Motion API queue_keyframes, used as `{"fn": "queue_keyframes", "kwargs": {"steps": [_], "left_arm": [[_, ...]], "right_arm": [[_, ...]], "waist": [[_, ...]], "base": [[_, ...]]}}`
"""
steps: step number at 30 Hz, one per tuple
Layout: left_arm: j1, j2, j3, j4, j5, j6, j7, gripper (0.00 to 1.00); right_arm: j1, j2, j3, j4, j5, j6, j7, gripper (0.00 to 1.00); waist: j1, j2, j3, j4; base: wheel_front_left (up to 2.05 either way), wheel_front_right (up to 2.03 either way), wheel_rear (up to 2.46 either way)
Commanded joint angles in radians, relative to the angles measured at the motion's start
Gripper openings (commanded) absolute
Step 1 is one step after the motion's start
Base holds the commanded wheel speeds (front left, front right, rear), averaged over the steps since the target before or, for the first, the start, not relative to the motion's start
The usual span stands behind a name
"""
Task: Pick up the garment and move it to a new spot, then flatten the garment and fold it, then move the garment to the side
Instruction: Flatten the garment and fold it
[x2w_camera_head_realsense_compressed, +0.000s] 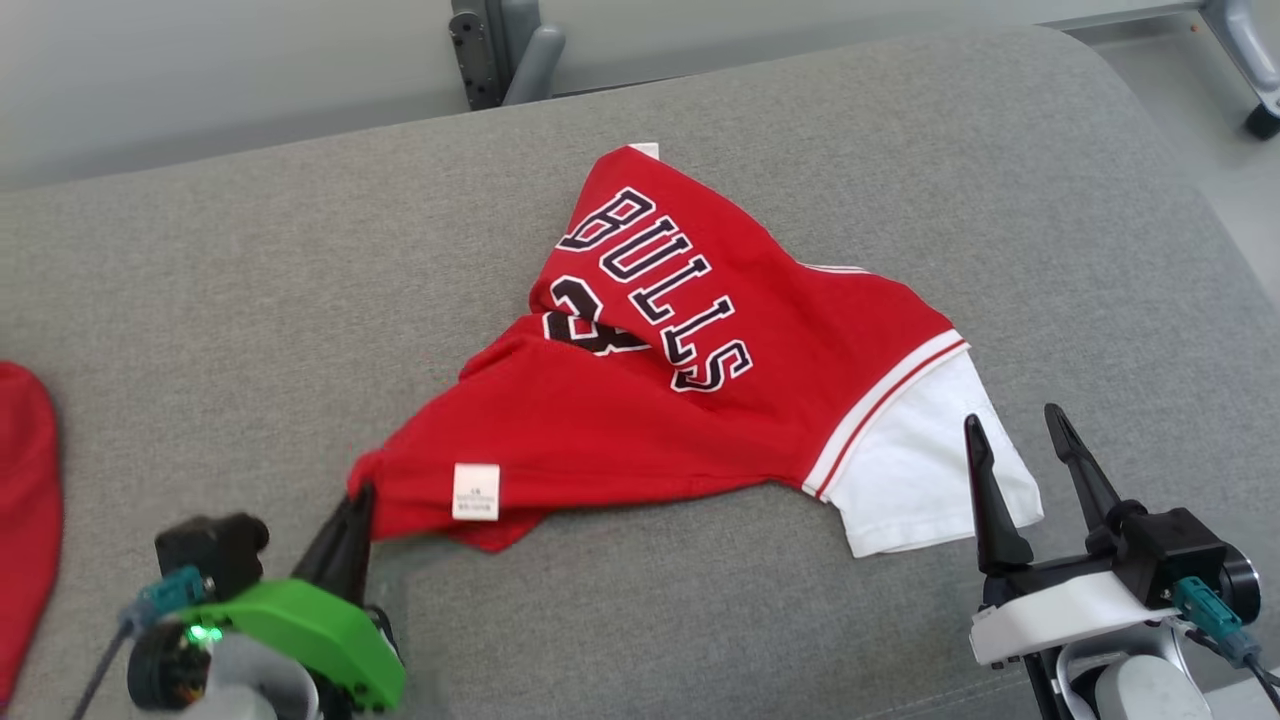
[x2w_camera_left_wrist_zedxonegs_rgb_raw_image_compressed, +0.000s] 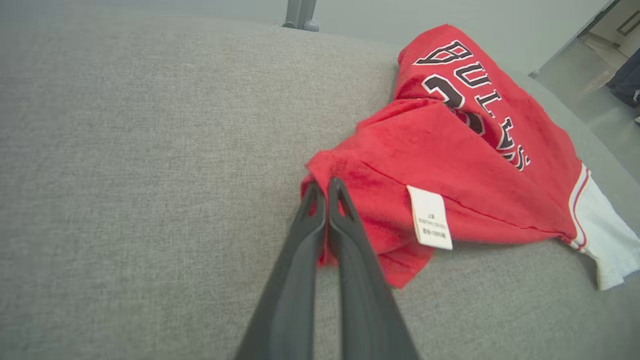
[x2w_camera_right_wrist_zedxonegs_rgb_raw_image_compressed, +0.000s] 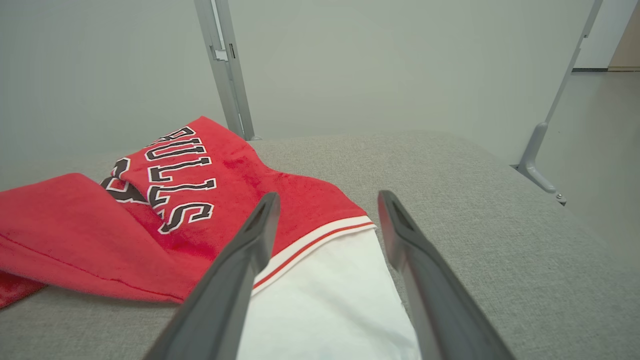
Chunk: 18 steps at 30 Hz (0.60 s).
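Note:
The garment (x2w_camera_head_realsense_compressed: 650, 400) is a red shirt lettered BULLS with a white sleeve, lying crumpled on the grey cushion (x2w_camera_head_realsense_compressed: 250, 300). My left gripper (x2w_camera_head_realsense_compressed: 358, 497) is shut on the garment's lower left corner, close to the white label (x2w_camera_head_realsense_compressed: 476, 491). In the left wrist view its two fingers (x2w_camera_left_wrist_zedxonegs_rgb_raw_image_compressed: 325, 190) meet on the red fabric (x2w_camera_left_wrist_zedxonegs_rgb_raw_image_compressed: 440, 165) at that corner. My right gripper (x2w_camera_head_realsense_compressed: 1010, 420) stands open at the lower right, over the outer edge of the white sleeve (x2w_camera_head_realsense_compressed: 910, 470). The right wrist view shows its gripper (x2w_camera_right_wrist_zedxonegs_rgb_raw_image_compressed: 327, 200) with jaws spread above the white sleeve (x2w_camera_right_wrist_zedxonegs_rgb_raw_image_compressed: 325, 300), nothing between them.
Another red cloth (x2w_camera_head_realsense_compressed: 25, 520) lies at the cushion's left edge. A grey metal post (x2w_camera_head_realsense_compressed: 500, 50) rises behind the cushion, and a frame leg (x2w_camera_right_wrist_zedxonegs_rgb_raw_image_compressed: 540, 150) stands off its right side. The cushion's right edge drops to the floor (x2w_camera_head_realsense_compressed: 1200, 120).

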Motion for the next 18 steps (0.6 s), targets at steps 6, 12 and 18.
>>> {"fn": "queue_keyframes", "kwargs": {"steps": [6, 12, 18], "left_arm": [[0.208, -0.063, 0.018, -0.014, -0.019, -0.015, -0.024, 0.0], [0.277, -0.161, 0.048, 0.1, 0.007, -0.095, -0.024, 1.0], [0.277, -0.19, 0.073, 0.151, 0.034, -0.141, -0.024, 1.0]], "right_arm": [[0.039, -0.002, -0.004, 0.009, -0.021, -0.001, 0.002, 1.0], [0.042, -0.01, -0.001, 0.019, -0.034, -0.001, 0.002, 1.0], [0.041, -0.016, 0.005, 0.02, -0.036, -0.001, 0.002, 1.0]], "waist": [[0.0, 0.0, -0.039, 0.078], [0.0, 0.0, -0.056, 0.124], [0.0, 0.0, -0.062, 0.139]], "base": [[0.0, 0.0, 0.0], [0.0, 0.0, 0.0], [0.0, 0.0, 0.0]]}}
